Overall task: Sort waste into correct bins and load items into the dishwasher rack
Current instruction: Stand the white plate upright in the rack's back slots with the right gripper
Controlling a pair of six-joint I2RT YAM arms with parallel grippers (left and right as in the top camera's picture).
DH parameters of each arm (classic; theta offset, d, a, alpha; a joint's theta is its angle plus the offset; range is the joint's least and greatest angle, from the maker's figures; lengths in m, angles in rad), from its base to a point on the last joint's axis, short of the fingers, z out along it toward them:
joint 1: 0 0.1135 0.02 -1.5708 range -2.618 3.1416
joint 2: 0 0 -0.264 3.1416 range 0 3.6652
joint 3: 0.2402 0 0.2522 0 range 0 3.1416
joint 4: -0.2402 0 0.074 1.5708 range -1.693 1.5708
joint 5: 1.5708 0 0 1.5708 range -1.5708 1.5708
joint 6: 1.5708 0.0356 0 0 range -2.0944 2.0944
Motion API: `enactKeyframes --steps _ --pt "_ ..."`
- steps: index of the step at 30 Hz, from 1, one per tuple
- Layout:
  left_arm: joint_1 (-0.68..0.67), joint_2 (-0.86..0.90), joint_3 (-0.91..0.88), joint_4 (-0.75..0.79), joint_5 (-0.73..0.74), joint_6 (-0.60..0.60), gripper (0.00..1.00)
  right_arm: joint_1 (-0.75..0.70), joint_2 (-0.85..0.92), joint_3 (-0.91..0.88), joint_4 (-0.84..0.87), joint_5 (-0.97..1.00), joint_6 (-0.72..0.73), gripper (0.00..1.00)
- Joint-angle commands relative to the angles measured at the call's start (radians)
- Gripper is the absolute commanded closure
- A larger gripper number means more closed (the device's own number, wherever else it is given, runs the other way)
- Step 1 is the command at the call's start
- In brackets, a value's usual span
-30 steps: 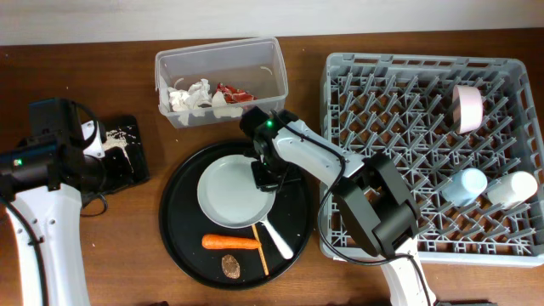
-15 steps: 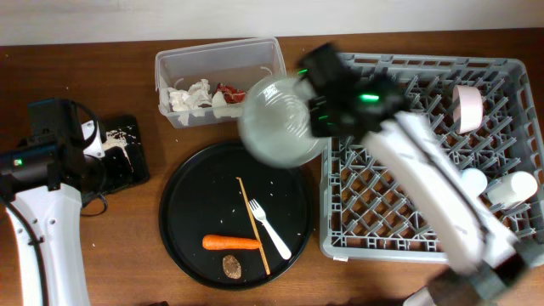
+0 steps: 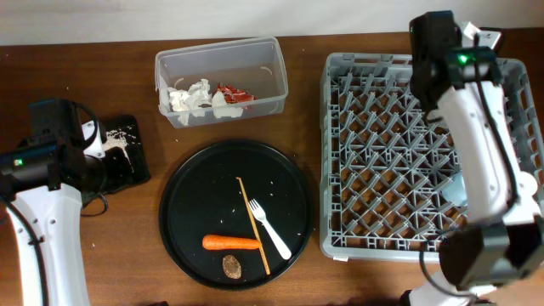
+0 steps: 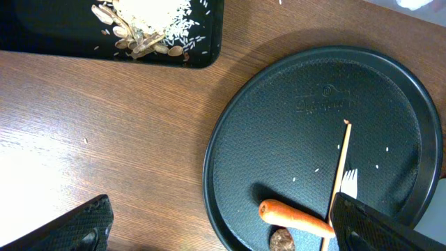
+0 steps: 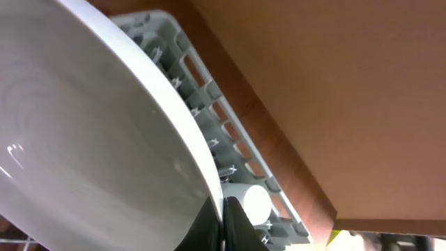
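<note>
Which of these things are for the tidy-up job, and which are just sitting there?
For the job: plate, fork, chopstick, carrot, brown lump, napkins, red wrapper, clear tub, small black tray, rack.
Just sitting there: round black tray, table.

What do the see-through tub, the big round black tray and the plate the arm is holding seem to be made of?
Clear tub: likely thin plastic, translucent, since the napkins show through its walls. Round black tray: probably moulded plastic, matte and finely textured, with an embossed mark. Plate: smooth and glossy with soft highlights. It could be ceramic or melamine; the look leaves that open.
</note>
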Motion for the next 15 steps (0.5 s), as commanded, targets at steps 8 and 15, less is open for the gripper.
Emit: enactKeyframes --steps 8,15 --pt "0.004 -0.008 -0.004 0.017 0.010 -0.009 0.01 0.026 0.212 -0.002 0.028 -0.136 0.040 0.96" --pt "0.004 -0.008 -0.004 0.017 0.010 -0.009 0.01 0.186 0.211 -0.001 0.028 -0.300 0.039 0.81"
